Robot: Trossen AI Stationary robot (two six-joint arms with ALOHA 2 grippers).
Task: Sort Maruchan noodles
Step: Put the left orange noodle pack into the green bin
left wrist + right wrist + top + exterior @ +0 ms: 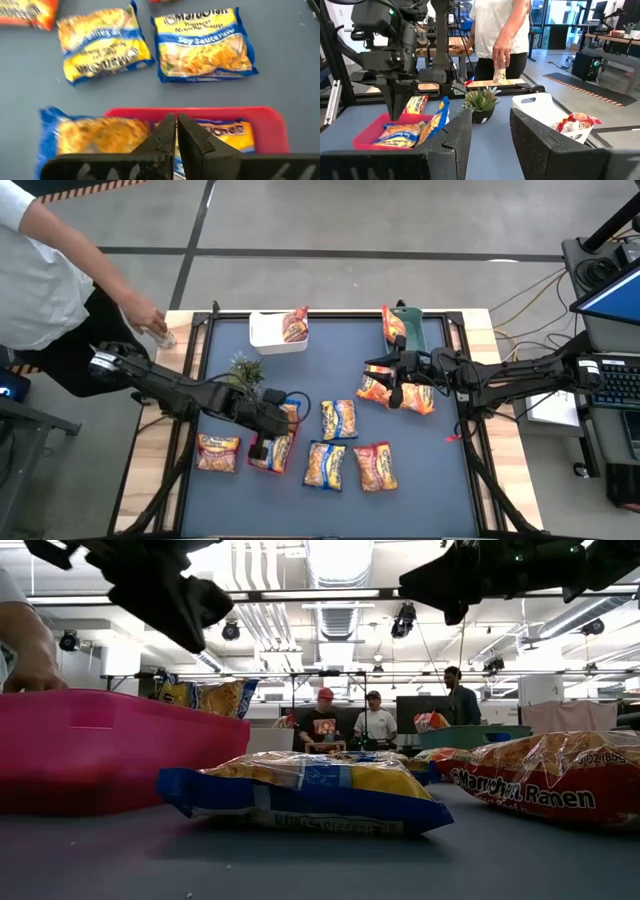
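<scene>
- Far left of the red tray point(268, 463), off the table point(440, 480): a person's hand point(143, 316) on a small bottle at the wooden edge, clear of the arms.
- Just left of the red tray: one red-trimmed Maruchan packet point(217, 452) lying loose.
- Over the red tray: left gripper point(176, 131), jaws pressed together and holding nothing, poised above the blue-trimmed packets point(95, 135) already dropped in it.
- Step in hand, by judgement: blue-trimmed sorting, with a drop just finished; next move calls for lifting clear and spreading the jaws over a loose blue-trimmed packet.
- Behind the red tray: small green plant point(245, 373), close to the left arm's path and easy to brush.
- Right of the red tray: two blue-trimmed packets point(338, 419) and a red-trimmed packet point(375, 467), all unsorted.
- Farther back and right of the red tray: white bin point(270, 332) holding one red-trimmed packet.
- Well right of the red tray: right gripper point(395, 380), jaws spread partway and empty, above orange-trimmed packets point(400, 394); green bin point(425, 332) beyond.
</scene>
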